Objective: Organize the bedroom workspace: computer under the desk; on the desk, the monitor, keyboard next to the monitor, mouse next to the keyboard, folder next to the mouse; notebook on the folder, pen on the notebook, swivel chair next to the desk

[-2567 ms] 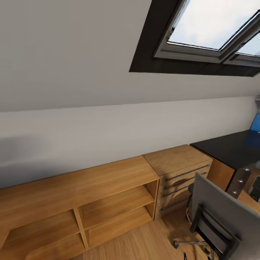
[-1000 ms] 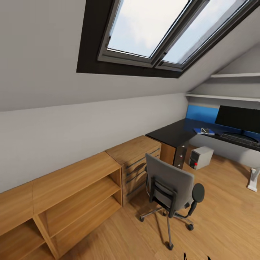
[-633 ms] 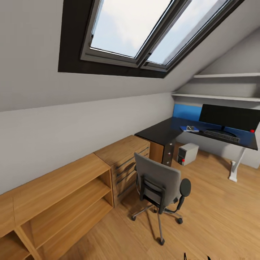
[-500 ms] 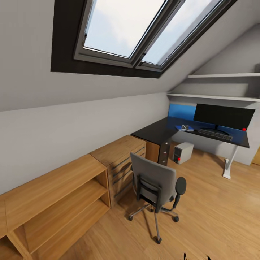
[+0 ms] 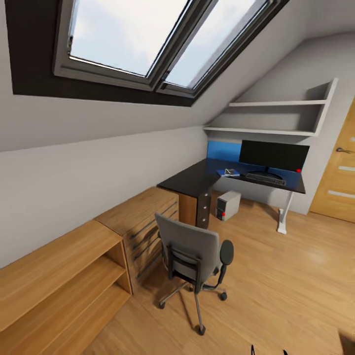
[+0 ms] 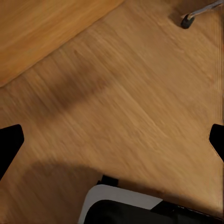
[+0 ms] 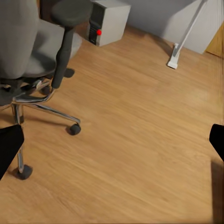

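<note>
Panning right, the head camera now takes in the oak door (image 5: 340, 182) past the desk (image 5: 197, 180). Wooden shelving (image 5: 59, 281) and dresser (image 5: 140, 219) line the wall; the swivel chair (image 5: 192, 254) stands on open floor, apart from the desk, whose top carries monitor (image 5: 273, 155), keyboard (image 5: 266, 178) and folder (image 5: 228, 172), computer (image 5: 228, 205) beneath. Both grippers' (image 6: 112, 140) (image 7: 112, 140) fingertips stand spread wide, holding nothing.

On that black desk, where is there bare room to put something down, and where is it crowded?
The desk is bare on its near wing, from the corner above the drawer unit toward the blue back panel. It gets crowded farther along: the folder lies beside the keyboard, which sits in front of the monitor.
</note>
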Available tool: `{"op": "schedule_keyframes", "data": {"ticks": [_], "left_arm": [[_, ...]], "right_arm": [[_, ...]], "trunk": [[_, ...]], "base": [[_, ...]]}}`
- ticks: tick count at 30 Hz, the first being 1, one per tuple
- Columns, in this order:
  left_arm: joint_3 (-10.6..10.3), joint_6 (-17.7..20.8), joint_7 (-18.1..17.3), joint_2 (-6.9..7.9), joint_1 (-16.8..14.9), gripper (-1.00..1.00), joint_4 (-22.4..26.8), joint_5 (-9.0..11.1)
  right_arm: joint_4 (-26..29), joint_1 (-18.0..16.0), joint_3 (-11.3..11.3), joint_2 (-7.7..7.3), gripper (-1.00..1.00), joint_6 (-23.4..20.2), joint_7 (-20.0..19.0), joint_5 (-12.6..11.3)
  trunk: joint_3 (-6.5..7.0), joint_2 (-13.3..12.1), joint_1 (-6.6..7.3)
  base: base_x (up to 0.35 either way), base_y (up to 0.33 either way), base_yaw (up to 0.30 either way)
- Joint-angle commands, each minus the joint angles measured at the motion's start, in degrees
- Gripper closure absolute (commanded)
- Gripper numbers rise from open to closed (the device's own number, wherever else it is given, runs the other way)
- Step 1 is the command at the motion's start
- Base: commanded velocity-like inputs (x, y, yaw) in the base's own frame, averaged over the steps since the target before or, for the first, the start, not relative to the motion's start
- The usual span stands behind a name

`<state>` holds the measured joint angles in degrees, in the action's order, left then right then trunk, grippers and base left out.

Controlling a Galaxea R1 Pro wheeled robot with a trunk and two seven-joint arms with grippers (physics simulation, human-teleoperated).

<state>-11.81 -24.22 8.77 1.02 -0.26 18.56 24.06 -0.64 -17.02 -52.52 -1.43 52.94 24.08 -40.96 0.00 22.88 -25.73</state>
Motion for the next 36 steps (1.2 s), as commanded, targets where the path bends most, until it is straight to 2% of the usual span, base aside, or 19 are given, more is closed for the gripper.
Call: {"op": "schedule_keyframes", "data": {"ticks": [1,15,29,36], "left_arm": [[-0.49,-0.15,0.45,0.07,0.00,-1.00,0.03,0.19],[-0.57,-0.16,0.38,0.04,0.00,-1.00,0.03,0.12],[-0.59,-0.21,0.34,0.05,0.00,-1.00,0.03,0.11],[-0.73,-0.45,0.31,0.04,0.00,-1.00,0.07,-0.08]], "right_arm": [[-0.07,-0.03,-0.48,0.03,-1.00,-0.03,0.53,0.09],[-0.07,-0.03,-0.48,0.03,-1.00,-0.03,0.53,0.09],[-0.07,-0.01,-0.48,0.03,-1.00,-0.03,0.53,0.09],[-0.07,-0.01,-0.48,0.03,-1.00,-0.05,0.53,0.09]], "trunk": [[-0.04,0.03,-0.05],[-0.28,0.03,-0.05],[-0.29,0.03,-0.05],[-0.30,0.03,-0.05]], "base": [[0.324,0.000,-0.291],[0.321,0.033,-0.291],[0.249,0.243,-0.290],[0.136,0.304,-0.278]]}}
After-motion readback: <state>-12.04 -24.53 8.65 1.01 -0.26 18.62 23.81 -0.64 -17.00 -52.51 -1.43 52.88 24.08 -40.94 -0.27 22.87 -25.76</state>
